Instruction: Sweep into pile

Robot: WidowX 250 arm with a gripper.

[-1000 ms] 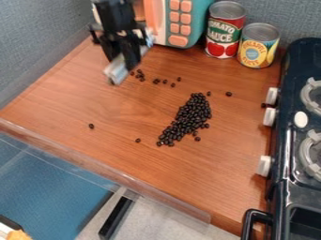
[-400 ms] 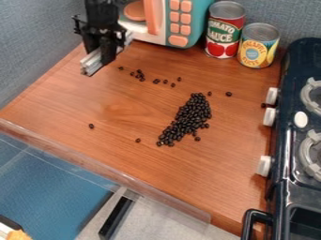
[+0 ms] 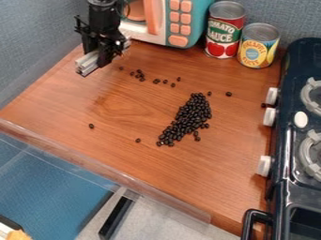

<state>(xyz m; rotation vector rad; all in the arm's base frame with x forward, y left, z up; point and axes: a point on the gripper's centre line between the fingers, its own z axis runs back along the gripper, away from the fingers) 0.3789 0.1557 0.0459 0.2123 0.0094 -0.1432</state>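
While a pale bar is being held clamped between the jaws of the gripper over the counter's far left corner, the gathering of stray beans into the pile near the middle is seemingly being worked on. Lowering behind the far strays and a push pile-ward are being called for.

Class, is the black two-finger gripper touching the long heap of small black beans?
Apart: the camera view shows brown wooden counter between the gripper and the heap.
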